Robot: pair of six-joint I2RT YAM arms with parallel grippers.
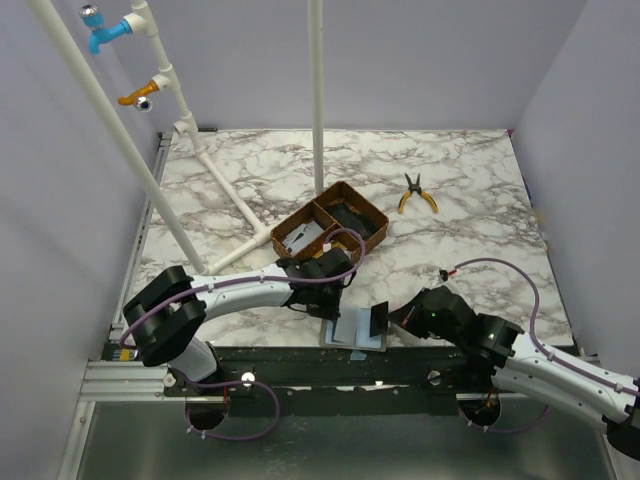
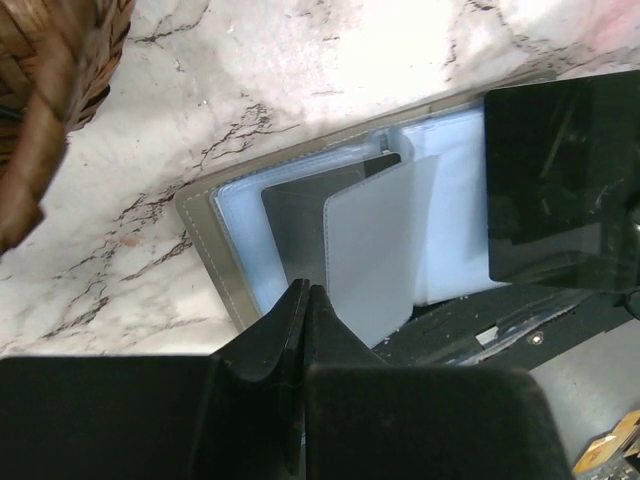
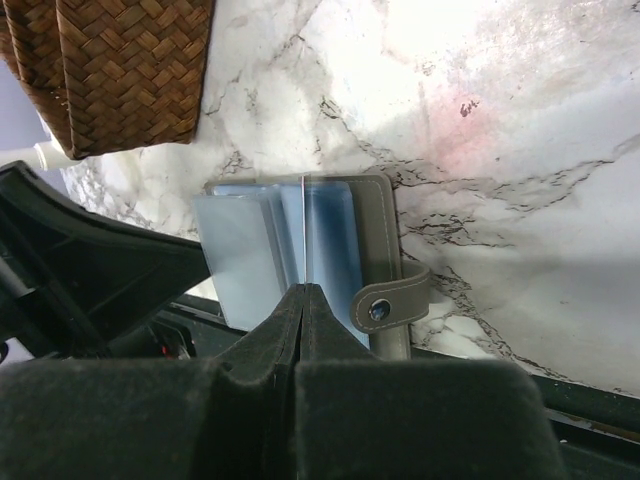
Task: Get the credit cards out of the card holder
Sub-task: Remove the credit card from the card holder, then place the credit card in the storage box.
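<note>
1. Top view: the card holder [image 1: 356, 330] lies open at the near edge of the marble surface [image 1: 470, 220], between the left gripper [image 1: 328, 298] and the right gripper [image 1: 381, 320].
2. Left wrist: the jaws are clenched and seemingly empty. A credit card [image 2: 380, 250] is light, stiff and slick, so pinch its free edge.
3. Right wrist: the jaws pinch what looks like a card, seen edge-on. The cover is soft and grey.

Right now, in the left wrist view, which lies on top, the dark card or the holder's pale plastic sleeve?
The holder's pale plastic sleeve, right of the dark card; it overlaps that one's right edge.

The left jaws hide the near ends of the credit card [image 2: 372, 250] and card holder [image 2: 240, 230].
</note>
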